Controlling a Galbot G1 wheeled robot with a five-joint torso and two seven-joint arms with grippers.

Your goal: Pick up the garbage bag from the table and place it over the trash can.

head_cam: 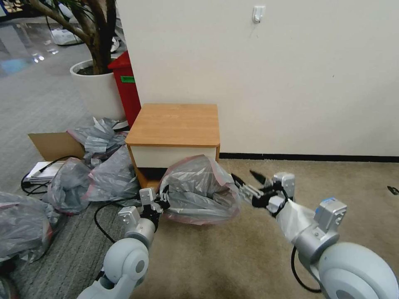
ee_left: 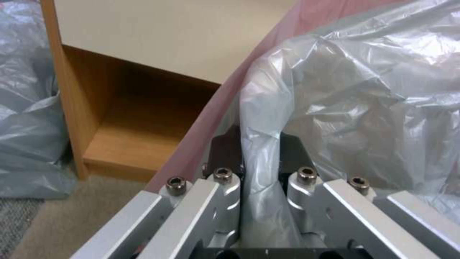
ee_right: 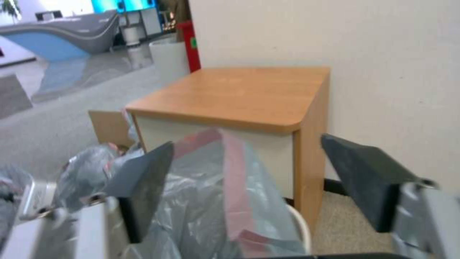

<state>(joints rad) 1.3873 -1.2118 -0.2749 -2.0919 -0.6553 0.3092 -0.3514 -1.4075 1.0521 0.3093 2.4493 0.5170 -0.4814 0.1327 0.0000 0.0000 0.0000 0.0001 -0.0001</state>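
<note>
We're pinching thin grey pink-rimmed garbage bag [head_cam: 199, 189] with left gripper [ee_left: 258, 158]; right gripper [head_cam: 249, 182] gaping wide, empty, hovering just right of bag.

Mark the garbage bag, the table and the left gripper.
garbage bag [head_cam: 199, 187]: head view, crumpled grey middle.
table [head_cam: 174, 122]: head view, bare wooden top.
left gripper [ee_left: 258, 158]: left wrist view, between fingertips pinching plastic.

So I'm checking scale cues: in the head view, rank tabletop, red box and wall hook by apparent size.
1. Orange-brown wooden tabletop
2. Tall red box, partly hidden
3. Small white wall hook
</note>
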